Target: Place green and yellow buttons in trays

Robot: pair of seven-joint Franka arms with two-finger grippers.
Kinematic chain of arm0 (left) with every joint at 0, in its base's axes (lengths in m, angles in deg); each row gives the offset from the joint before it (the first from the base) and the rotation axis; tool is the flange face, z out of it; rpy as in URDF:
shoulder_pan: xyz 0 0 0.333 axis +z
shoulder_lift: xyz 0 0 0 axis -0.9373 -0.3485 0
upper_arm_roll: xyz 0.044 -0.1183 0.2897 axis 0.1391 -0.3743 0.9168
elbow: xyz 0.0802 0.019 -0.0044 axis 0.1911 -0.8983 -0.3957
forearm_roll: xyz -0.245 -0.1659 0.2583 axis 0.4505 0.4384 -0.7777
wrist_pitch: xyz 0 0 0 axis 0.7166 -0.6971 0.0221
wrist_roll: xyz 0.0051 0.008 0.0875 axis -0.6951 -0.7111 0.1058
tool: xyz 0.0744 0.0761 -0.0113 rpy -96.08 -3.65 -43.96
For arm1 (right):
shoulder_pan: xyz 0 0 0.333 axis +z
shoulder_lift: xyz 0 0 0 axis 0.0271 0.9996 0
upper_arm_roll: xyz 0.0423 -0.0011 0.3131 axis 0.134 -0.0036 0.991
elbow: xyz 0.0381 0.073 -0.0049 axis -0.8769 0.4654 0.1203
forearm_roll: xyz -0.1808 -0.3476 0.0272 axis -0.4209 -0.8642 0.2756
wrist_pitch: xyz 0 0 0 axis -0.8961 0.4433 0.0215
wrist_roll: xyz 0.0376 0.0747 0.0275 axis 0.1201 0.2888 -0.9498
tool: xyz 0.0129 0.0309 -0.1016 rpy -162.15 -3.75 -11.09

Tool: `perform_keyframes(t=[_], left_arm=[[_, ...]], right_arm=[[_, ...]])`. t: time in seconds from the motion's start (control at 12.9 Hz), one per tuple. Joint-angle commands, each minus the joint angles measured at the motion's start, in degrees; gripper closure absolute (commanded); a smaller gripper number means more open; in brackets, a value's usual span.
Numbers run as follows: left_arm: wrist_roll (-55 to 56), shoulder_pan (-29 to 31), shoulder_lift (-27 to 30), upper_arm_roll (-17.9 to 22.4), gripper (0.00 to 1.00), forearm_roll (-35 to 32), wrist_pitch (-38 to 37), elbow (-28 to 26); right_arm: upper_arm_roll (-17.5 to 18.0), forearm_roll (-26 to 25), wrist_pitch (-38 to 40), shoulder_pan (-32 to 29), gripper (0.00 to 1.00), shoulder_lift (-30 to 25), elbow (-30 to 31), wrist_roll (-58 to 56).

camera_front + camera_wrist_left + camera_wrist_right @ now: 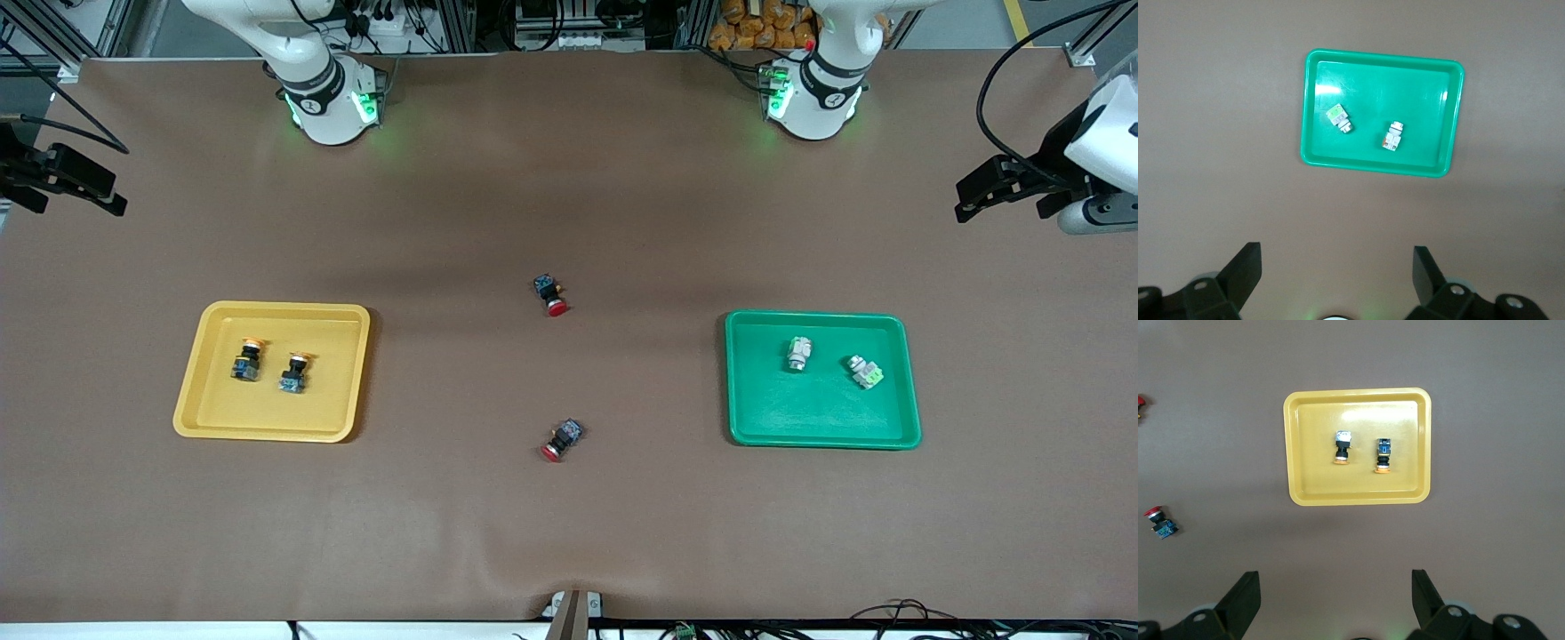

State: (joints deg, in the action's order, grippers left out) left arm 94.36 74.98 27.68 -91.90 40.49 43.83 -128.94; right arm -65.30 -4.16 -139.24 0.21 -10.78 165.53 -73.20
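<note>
Left hand (967,201) and right hand (108,190) hang open, empty, at frame edges, well apart from green buttons (799,354) in green tray (822,436), yellow buttons (249,360) in yellow tray (267,430).

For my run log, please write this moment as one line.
yellow tray: two yellow buttons | green tray: two green buttons | left gripper: open | right gripper: open
</note>
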Motion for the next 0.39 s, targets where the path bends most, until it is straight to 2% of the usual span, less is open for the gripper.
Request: perform_keyframes(t=[0.0,0.31], left_arm=[[-0.9,0.5,-0.6,-0.4,0.00,-0.7,0.1,1.3],[-0.2,0.6,-0.6,-0.3,0.00,-0.8,-0.2,2.3]], right_arm=[[0.6,1.2,-0.8,-1.1,0.00,-1.4,1.5,-1.0],[1.0,0.5,-0.7,-0.9,0.00,-1.4,1.5,-4.0]])
